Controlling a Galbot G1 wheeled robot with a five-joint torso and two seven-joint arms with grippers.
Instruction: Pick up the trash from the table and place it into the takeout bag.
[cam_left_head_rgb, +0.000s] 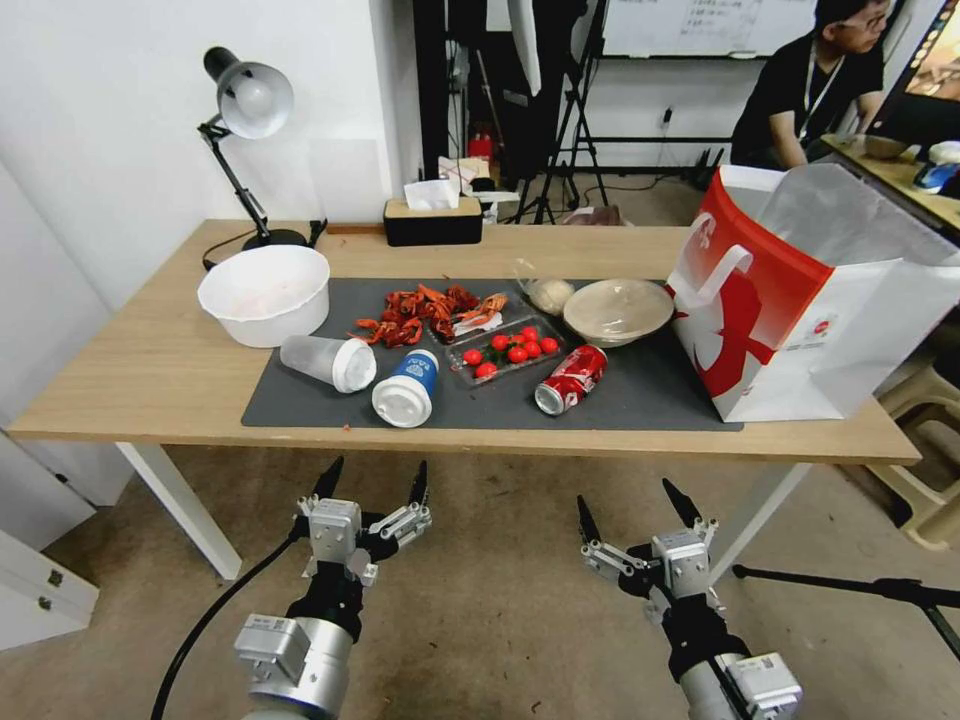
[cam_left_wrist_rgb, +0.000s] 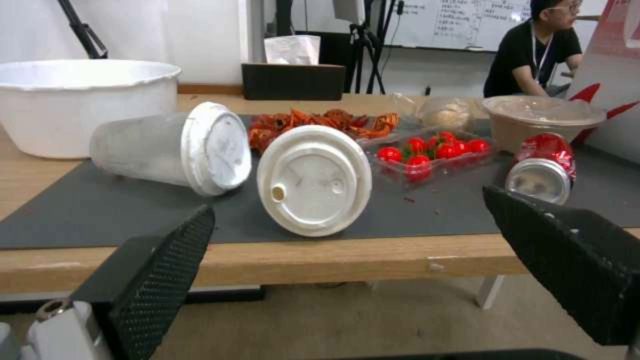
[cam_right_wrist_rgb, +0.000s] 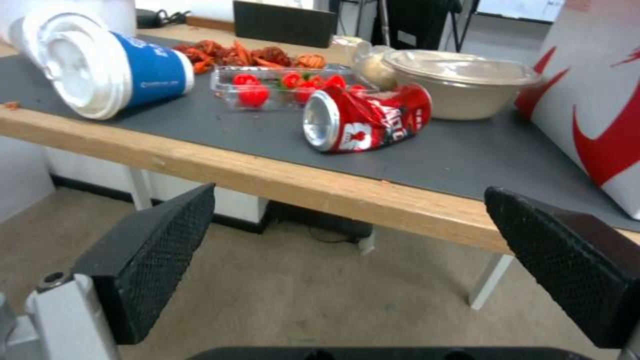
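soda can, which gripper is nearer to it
Right. The right gripper hangs open below the table edge, almost straight under the soda can. The left gripper, also open, is farther off, below the blue cup.

takeout bag (cam_right_wrist_rgb: 587, 100) cropped, cup print (cam_left_head_rgb: 413, 368) illegible

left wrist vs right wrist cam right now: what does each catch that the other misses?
Left wrist alone: most of the frosted lidded cup on its side and of the big white bowl.

Right wrist alone: the blue side of the paper cup, where the left wrist view gets just its white lid, plus a broad stretch of the takeout bag.

Both: the dented soda can, the tomato tray, the crayfish shells, the lidded bowl, the tissue box, the dark mat, and each camera's own open fingers below the table edge.
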